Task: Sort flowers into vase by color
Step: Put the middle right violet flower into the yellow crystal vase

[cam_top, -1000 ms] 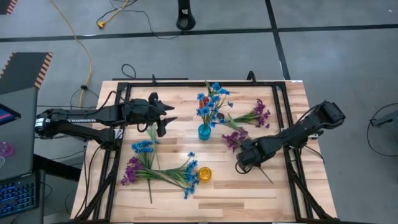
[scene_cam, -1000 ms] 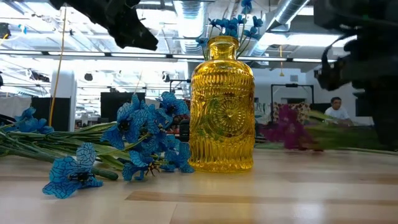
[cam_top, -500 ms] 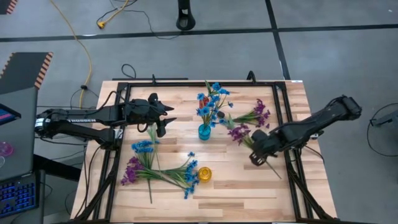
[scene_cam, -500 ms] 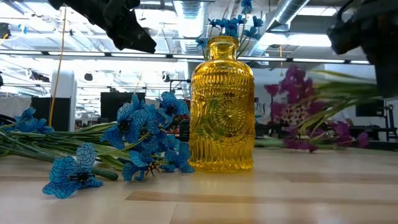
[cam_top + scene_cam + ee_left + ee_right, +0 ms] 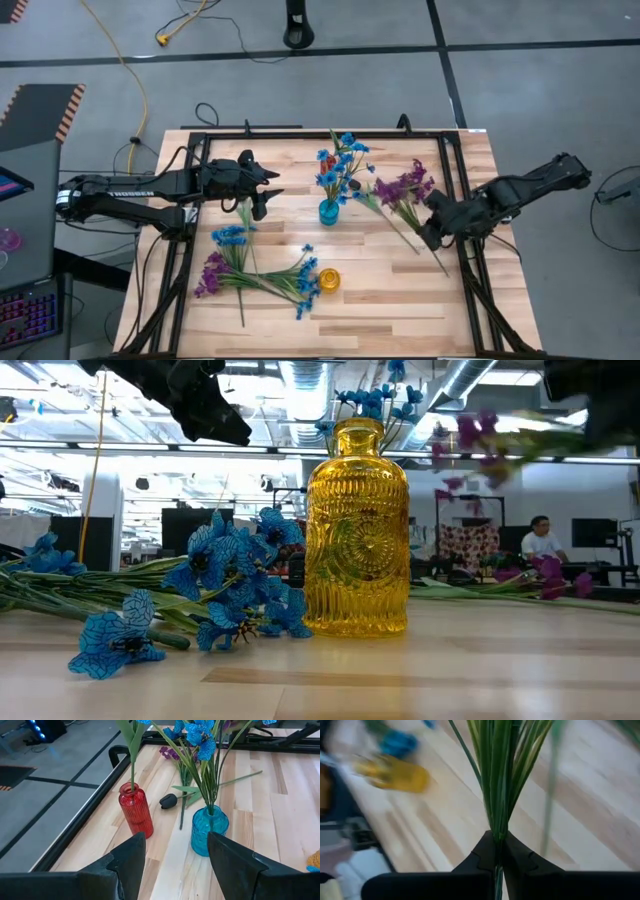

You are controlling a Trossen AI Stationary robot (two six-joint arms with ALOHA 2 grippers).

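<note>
We recorded a light wooden butcher-block table (image 5: 380,300) edged by a black metal frame (image 5: 300,133). Near its middle stood a blue glass vase (image 5: 328,211) holding blue flowers (image 5: 340,165), and just behind it, as the left wrist view showed, a red ribbed vase (image 5: 136,810) with a green stem in it. Nearer the front edge stood a yellow patterned glass vase (image 5: 357,530). Left of that vase lay a loose heap of blue sprigs (image 5: 229,236) and purple sprigs (image 5: 211,274), their green stems crossing flat on the wood. A small dark bud (image 5: 168,800) lay between the red and blue vases.
</note>
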